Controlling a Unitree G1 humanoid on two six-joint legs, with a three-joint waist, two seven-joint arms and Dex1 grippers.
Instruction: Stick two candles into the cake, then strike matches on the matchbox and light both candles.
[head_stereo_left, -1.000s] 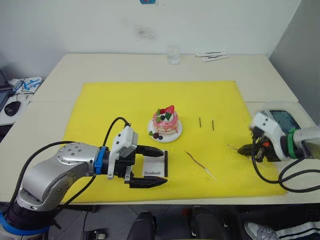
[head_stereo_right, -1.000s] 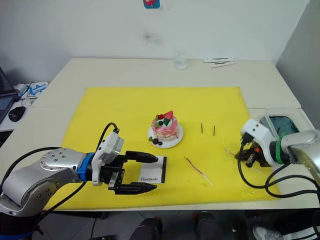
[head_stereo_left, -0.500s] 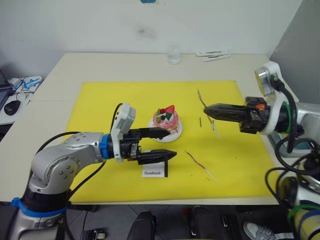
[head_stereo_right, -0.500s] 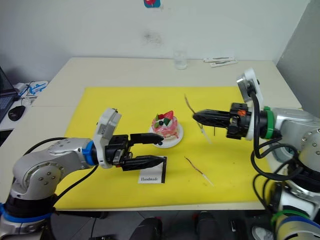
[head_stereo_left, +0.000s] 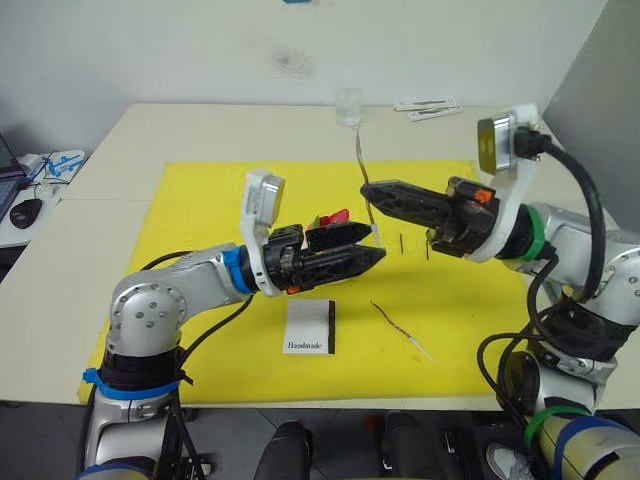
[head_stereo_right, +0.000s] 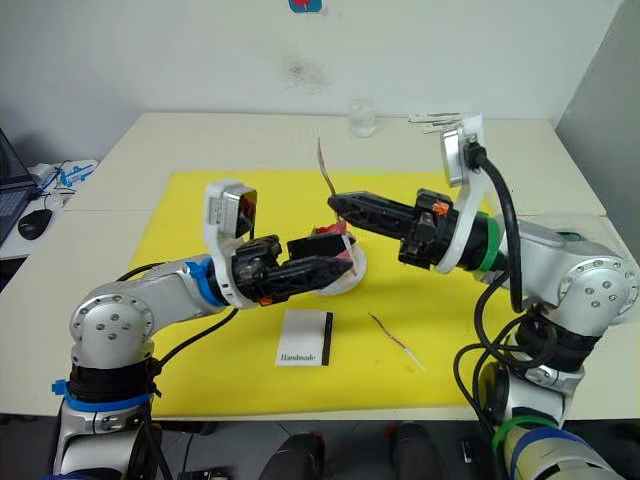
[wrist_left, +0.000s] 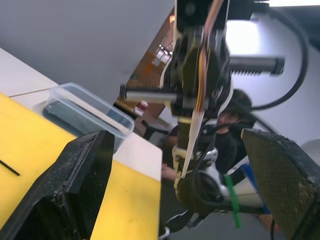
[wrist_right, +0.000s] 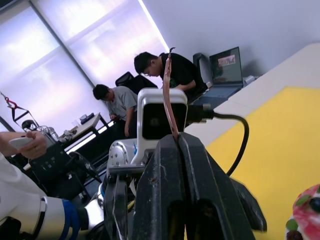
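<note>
**Candle held over the cake, both grippers above it**

One candle (head_stereo_left: 360, 172) stood roughly upright, pinched near its middle between the closed fingers of the right gripper (head_stereo_left: 366, 191); its upper end rose above the fingertips, and a pale lower end hung below them. The gripper sat above the cake (head_stereo_right: 335, 238), which was mostly hidden behind the arms; a bit of strawberry and the white plate (head_stereo_right: 352, 277) edge showed, near the middle of the yellow mat (head_stereo_left: 200, 200).

The left gripper (head_stereo_left: 378, 246) reached in from the left, fingers spread apart and holding nothing, its tips just beside the cake and below the right gripper's tips. Contact with the cake could not be judged.

The second candle (head_stereo_left: 397, 328) lay flat on the mat, near-right of the cake. The matchbox (head_stereo_left: 310, 326) lay flat nearer, label up. Two matches (head_stereo_left: 402, 243) lay right of the cake, partly hidden by the right arm.

A clear cup (head_stereo_left: 347, 107) stood at the far table (head_stereo_left: 200, 130) edge.
</note>
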